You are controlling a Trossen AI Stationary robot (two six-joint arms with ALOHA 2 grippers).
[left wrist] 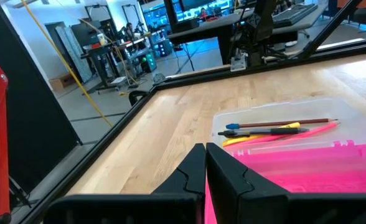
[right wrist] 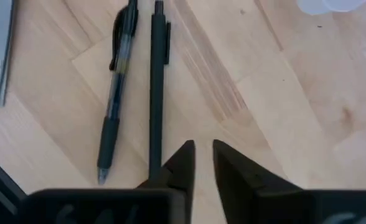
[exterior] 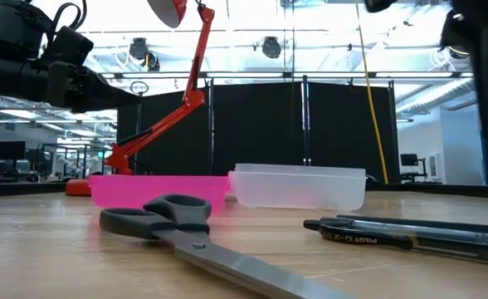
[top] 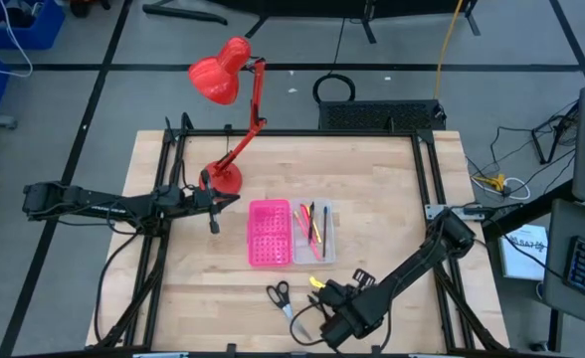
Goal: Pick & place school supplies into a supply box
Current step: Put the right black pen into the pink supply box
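The supply box lies open mid-table, its pink gridded half joined to a clear tray half that holds several pens and pencils. Black-handled scissors lie flat near the front edge. Beside them on the wood lie a black pen and a dark pen. My right gripper hangs above these pens, pointing down. It is narrowly open with bare wood showing between its fingers. My left gripper is shut and waits level just left of the box.
A red desk lamp stands at the table's far left, its base close to my left gripper. A small yellow item lies between the box and my right gripper. Bare wood lies to the right of the box.
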